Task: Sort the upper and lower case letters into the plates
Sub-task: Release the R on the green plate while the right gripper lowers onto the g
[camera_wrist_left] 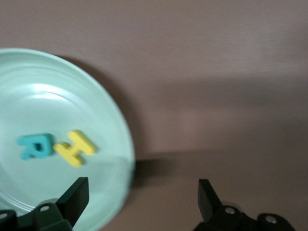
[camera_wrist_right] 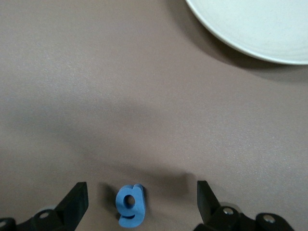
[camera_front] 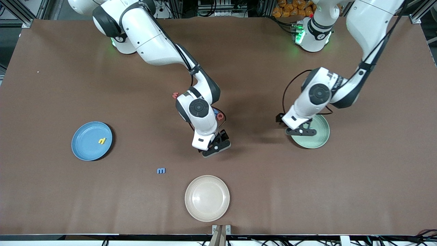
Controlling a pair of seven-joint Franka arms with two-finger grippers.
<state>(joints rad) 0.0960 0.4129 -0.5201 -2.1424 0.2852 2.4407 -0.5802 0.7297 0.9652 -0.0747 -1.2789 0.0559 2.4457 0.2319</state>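
Broadly, the brown table (camera_front: 61, 191) fills the front view, with both arms reaching down from its top edge.

Next in size come three plates. The cream-white plate (camera_front: 207, 198) sits low at the centre of the frame, and its rim also shows in the upper corner of the right wrist view. The sky blue plate (camera_front: 91, 140) lies at mid-left of the frame, toward the right arm's end of the table, with a yellow letter (camera_front: 102, 140) in it. The pale mint green plate (camera_front: 315, 136) lies at mid-right, partly covered by the left arm.

The left pincer (camera_front: 301, 131) hangs over the rim of the mint green plate, fingers spread wide and holding nothing; its wrist view shows a teal R (camera_wrist_left: 35, 146) and a yellow H (camera_wrist_left: 75, 148) lying side by side in that plate.

The right pincer (camera_front: 215, 147) hovers near the centre of the frame, above the cream-white plate in the picture, fingers likewise spread and empty. A blue g (camera_wrist_right: 130, 204) lies on the table between its fingers in the wrist view.

Smallest, a blue letter (camera_front: 161, 170) lies on the table at lower centre, and some coloured letters (camera_front: 220, 115) peek out from under the right arm.
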